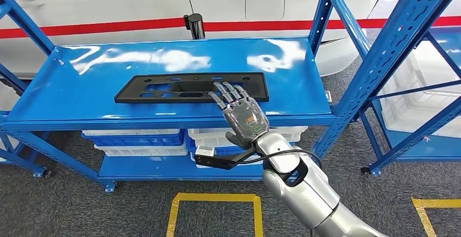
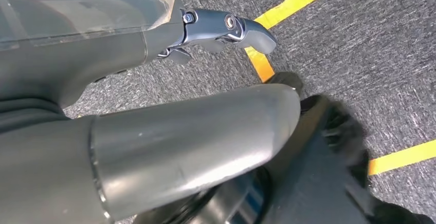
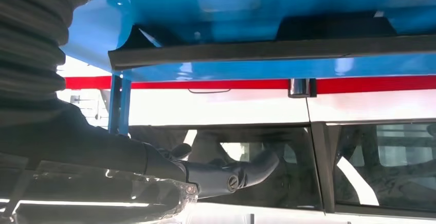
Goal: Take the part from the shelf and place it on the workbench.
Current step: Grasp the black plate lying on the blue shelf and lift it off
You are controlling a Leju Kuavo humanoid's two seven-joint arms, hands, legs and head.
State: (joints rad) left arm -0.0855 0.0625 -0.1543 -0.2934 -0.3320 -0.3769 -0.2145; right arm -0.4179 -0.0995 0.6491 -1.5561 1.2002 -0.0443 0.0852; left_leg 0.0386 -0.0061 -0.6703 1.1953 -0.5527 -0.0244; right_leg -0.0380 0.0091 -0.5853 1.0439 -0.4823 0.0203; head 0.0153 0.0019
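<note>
A flat black rectangular part [image 1: 163, 87] with several cut-outs lies on the top level of the blue shelf [image 1: 76, 85]. My right hand [image 1: 244, 116] reaches over the shelf's front edge, fingers spread and stretched out, their tips over the part's near right edge; it holds nothing. In the right wrist view the part [image 3: 267, 50] appears as a thin dark strip on the blue shelf, with a dark finger [image 3: 231, 175] stretched out apart from it. My left hand [image 2: 154, 131] hangs above the grey carpet, fingers extended, with nothing in it.
White and blue bins [image 1: 136, 139] fill the lower shelf level. A white car with a red stripe [image 1: 108, 3] stands behind the shelf. A second blue rack [image 1: 413, 57] stands at the right. Yellow tape [image 1: 215, 198] marks the carpet in front.
</note>
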